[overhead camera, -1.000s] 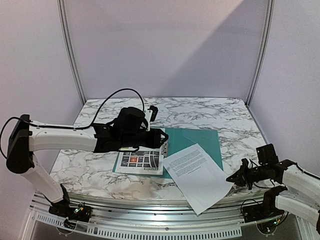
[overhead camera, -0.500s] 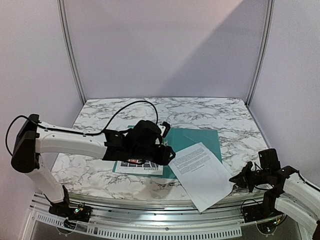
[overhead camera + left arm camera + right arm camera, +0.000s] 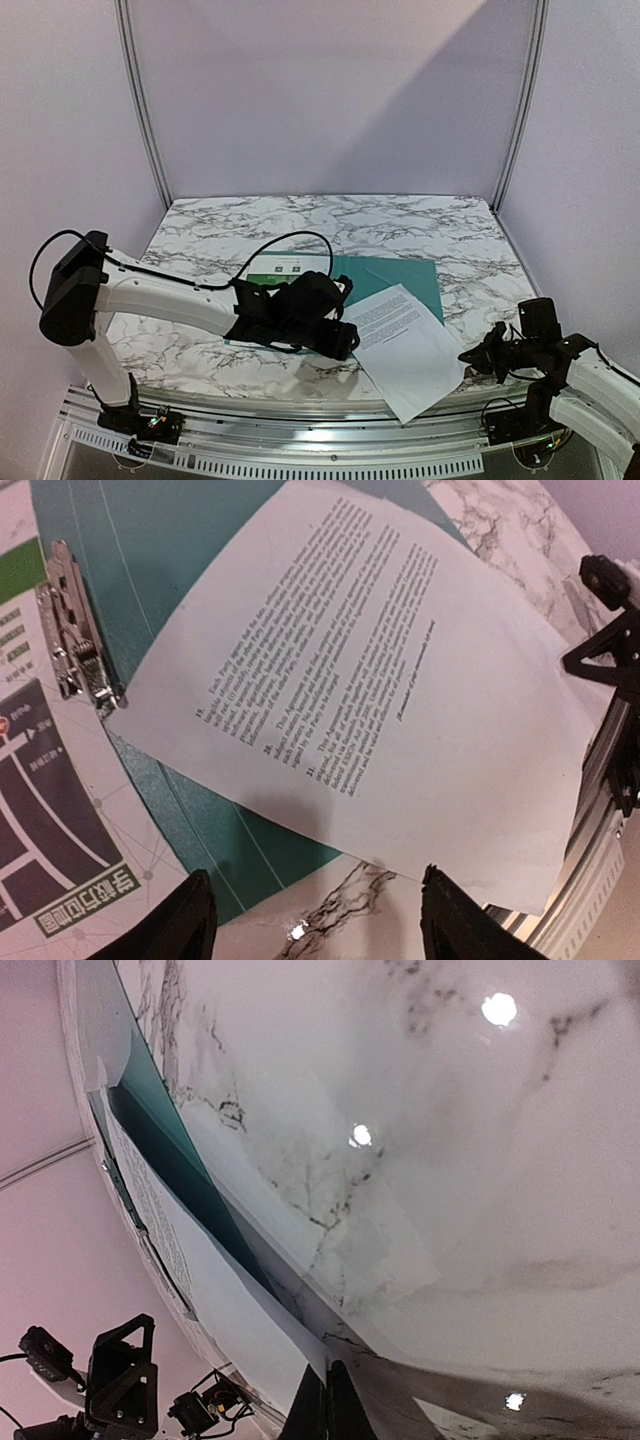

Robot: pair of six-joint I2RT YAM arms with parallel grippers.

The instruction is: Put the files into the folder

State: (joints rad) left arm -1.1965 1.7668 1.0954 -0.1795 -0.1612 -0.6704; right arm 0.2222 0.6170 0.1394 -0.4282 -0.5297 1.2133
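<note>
The white text sheet [image 3: 405, 345] lies askew, partly on the open teal folder [image 3: 395, 278] and partly over the table's near edge. It fills the left wrist view [image 3: 380, 680], beside the folder [image 3: 150, 580] and its metal clip [image 3: 75, 630]. The map sheet [image 3: 280, 268] lies on the folder's left half, mostly hidden under my left arm; it also shows in the left wrist view [image 3: 50, 810]. My left gripper [image 3: 340, 342] [image 3: 315, 920] is open and empty, just above the marble at the white sheet's near-left edge. My right gripper [image 3: 478, 358] [image 3: 327, 1380] is shut on the white sheet's right corner [image 3: 230, 1310].
The marble table [image 3: 470, 240] ends in a metal rail [image 3: 300, 440] at the near edge. White walls and two frame posts [image 3: 140, 100] stand behind. The folder shows edge-on in the right wrist view [image 3: 170, 1150].
My left arm has swung right and toward the near edge, across the map sheet, to the white sheet's near-left edge. My right gripper has shifted slightly right and lower.
</note>
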